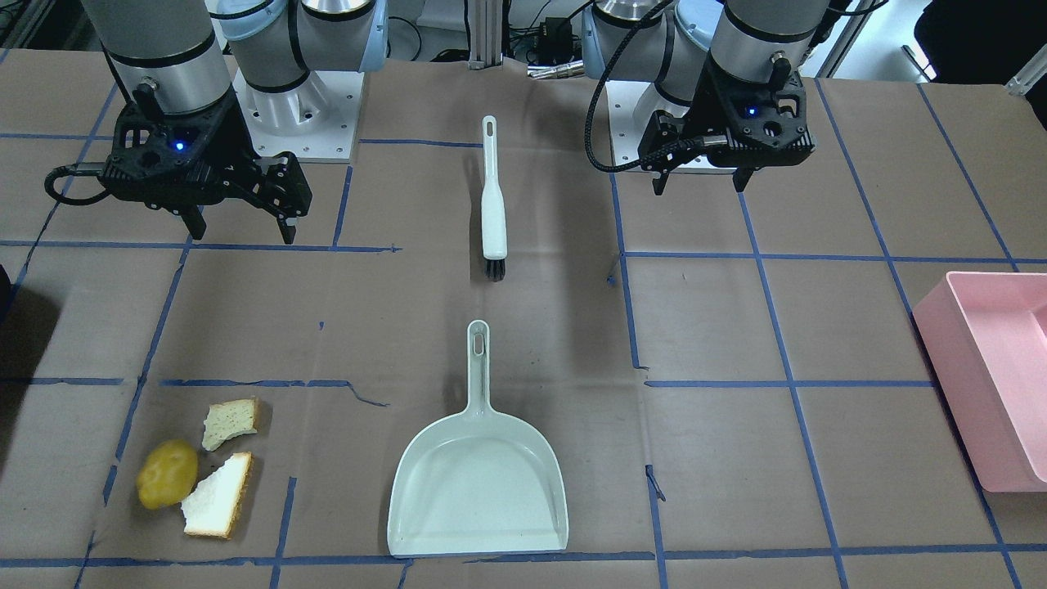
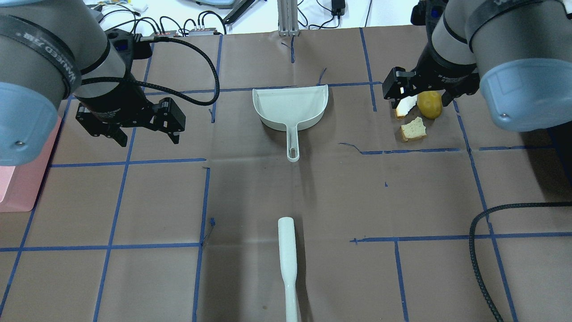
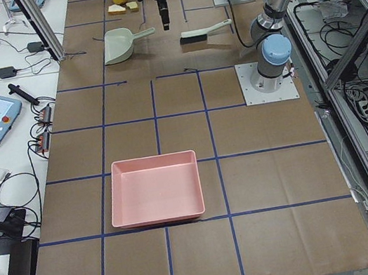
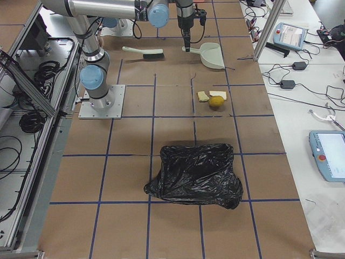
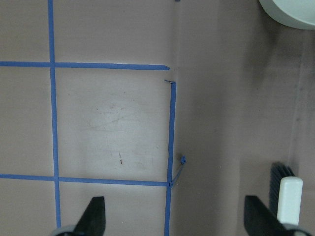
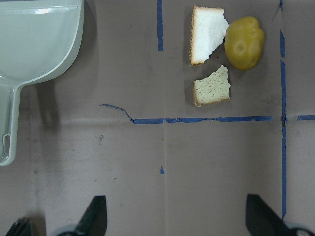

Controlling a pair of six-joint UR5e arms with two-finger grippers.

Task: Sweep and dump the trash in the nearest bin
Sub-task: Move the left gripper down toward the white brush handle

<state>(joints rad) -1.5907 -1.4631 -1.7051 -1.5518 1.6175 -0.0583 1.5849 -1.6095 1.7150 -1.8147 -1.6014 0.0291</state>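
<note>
The trash lies in a cluster: two torn bread pieces point(image 1: 231, 421) point(image 1: 219, 495) and a yellow-brown potato point(image 1: 167, 473), also in the right wrist view as bread point(image 6: 207, 34) point(image 6: 212, 86) and potato point(image 6: 244, 43). A pale green dustpan point(image 1: 478, 483) lies mid-table, its handle toward the robot. A white brush point(image 1: 493, 204) with dark bristles lies between the arms. My right gripper point(image 1: 241, 231) point(image 6: 178, 216) hangs open and empty above the table, on the robot's side of the trash. My left gripper point(image 1: 699, 184) point(image 5: 177, 216) hangs open and empty beside the brush point(image 5: 289, 196).
A pink bin point(image 1: 994, 384) point(image 3: 154, 189) stands at the table's end on my left side. A black trash bag point(image 4: 197, 175) lies at the end on my right side, nearer the trash. Blue tape lines grid the brown table cover.
</note>
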